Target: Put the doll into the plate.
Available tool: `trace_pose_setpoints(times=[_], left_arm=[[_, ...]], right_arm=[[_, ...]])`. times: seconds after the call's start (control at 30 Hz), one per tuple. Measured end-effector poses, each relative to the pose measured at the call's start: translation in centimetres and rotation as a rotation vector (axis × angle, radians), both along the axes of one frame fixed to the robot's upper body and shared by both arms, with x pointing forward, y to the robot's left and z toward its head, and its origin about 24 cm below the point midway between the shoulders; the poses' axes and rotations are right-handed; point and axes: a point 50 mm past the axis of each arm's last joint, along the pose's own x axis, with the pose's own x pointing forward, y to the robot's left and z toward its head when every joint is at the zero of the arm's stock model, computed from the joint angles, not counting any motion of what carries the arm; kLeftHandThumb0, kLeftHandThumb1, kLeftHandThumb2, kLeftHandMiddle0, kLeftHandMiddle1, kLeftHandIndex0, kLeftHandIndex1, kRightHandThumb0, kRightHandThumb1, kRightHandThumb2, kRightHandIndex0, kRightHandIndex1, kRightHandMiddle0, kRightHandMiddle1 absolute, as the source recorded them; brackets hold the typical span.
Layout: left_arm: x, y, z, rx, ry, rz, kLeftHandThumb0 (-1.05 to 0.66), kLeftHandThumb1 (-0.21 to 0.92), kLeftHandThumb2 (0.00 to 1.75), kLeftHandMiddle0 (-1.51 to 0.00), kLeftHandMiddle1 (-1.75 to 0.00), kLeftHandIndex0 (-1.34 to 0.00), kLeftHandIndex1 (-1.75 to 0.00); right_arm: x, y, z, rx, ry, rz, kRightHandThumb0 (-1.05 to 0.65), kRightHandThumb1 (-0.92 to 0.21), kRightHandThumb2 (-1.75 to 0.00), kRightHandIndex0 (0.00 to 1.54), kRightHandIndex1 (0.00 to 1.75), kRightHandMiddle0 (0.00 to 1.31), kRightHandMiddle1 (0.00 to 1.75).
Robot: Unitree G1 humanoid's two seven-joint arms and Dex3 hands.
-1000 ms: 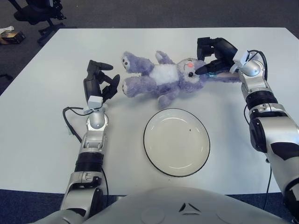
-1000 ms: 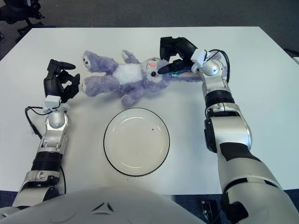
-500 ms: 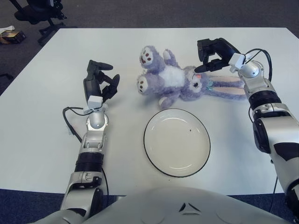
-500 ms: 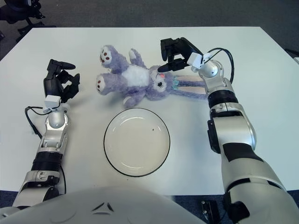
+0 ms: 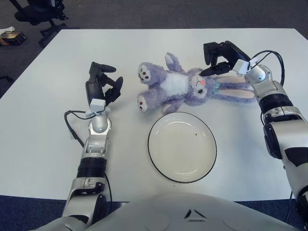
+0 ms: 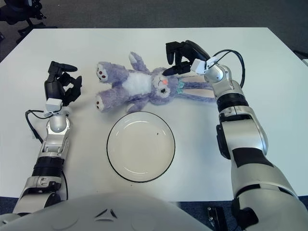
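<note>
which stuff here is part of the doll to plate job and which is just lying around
Job things:
- purple bunny doll, lying on the table beyond the plate
- white plate, holding nothing
- right hand, nearly closed over the doll's head
- left hand, left of the doll

Just around:
- office chair
- box on the floor

Open table (image 5: 43,144) around plate (image 5: 182,147)

Silver-grey jointed arms with black bands and black forearm patches. Black three-finger left hand (image 5: 102,83) and right hand (image 5: 222,54), each on a rounded silver wrist behind a small white block. Thin black cables looped beside both wrists.
</note>
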Motion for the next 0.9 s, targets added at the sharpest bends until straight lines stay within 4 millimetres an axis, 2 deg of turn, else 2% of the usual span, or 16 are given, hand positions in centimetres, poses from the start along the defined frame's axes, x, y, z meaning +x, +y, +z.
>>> trace_pose_setpoints(times=[0.07, 0.2, 0.3, 0.43, 0.47, 0.53, 0.6, 0.67, 0.77, 0.9], left_arm=[[0.0, 0.0, 0.0, 0.000, 0.000, 0.000, -0.35, 0.92, 0.35, -0.83, -1.75, -0.37, -1.58], [0.0, 0.0, 0.0, 0.001, 0.000, 0.000, -0.35, 0.92, 0.35, -0.83, -1.75, -0.37, -1.58], [0.0, 0.0, 0.0, 0.001, 0.000, -0.001, -0.35, 0.92, 0.35, -0.83, -1.75, -0.38, -1.57], [0.0, -0.1, 0.0, 0.001, 0.000, -0.002, -0.35, 0.92, 0.35, -0.83, -1.75, -0.38, -1.57], [0.0, -0.1, 0.0, 0.002, -0.001, -0.002, -0.35, 0.92, 0.35, -0.83, -1.75, -0.38, -1.57], [0.0, -0.1, 0.0, 0.004, -0.001, -0.003, -0.35, 0.92, 0.35, -0.83, -1.75, -0.38, -1.57], [0.0, -0.1, 0.1, 0.005, -0.002, -0.004, -0.35, 0.92, 0.35, -0.83, -1.75, -0.38, -1.57], [0.0, -0.2, 0.2, 0.008, -0.007, -0.005, -0.35, 0.92, 0.35, -0.83, -1.75, -0.38, -1.57], [0.0, -0.2, 0.3, 0.011, -0.012, -0.007, -0.35, 0.92, 0.34, -0.83, -1.75, -0.39, -1.56], [0.0, -0.3, 0.2, 0.016, -0.008, -0.006, -0.35, 0.92, 0.34, -0.83, -1.75, -0.39, -1.56]], right_arm=[[0.0, -0.1, 0.1, 0.008, -0.008, -0.011, -0.35, -0.92, -0.16, 0.58, 1.75, 0.55, 1.47], [0.0, -0.1, 0.3, 0.025, -0.031, -0.027, -0.36, -0.92, -0.19, 0.52, 1.69, 0.54, 1.41], [-0.1, 0.0, 0.4, 0.038, -0.058, -0.035, -0.37, -0.92, -0.19, 0.48, 1.51, 0.54, 1.39], [-0.6, 0.1, 0.5, 0.035, -0.082, -0.042, -0.36, -0.92, -0.23, 0.48, 1.00, 0.49, 1.43], [-0.7, 0.2, 0.5, 0.032, -0.084, -0.045, -0.39, -0.92, -0.21, 0.49, 0.91, 0.46, 1.32], [-1.0, 0.2, 0.6, 0.019, -0.082, -0.050, -0.45, -0.92, -0.12, 0.55, 0.62, 0.42, 0.98], [-1.2, 0.3, 0.7, 0.009, -0.080, -0.055, -0.48, -0.92, -0.10, 0.56, 0.48, 0.40, 0.82], [-1.5, 0.3, 1.0, 0.000, -0.073, -0.063, -0.50, -0.92, -0.08, 0.59, 0.22, 0.43, 0.57], [-2.1, 0.4, 1.5, -0.011, -0.068, -0.068, -0.52, -0.92, -0.08, 0.59, 0.08, 0.45, 0.43], [-2.8, 0.6, 2.5, -0.019, -0.055, -0.060, -0.54, -0.92, -0.10, 0.58, 0.02, 0.46, 0.37]])
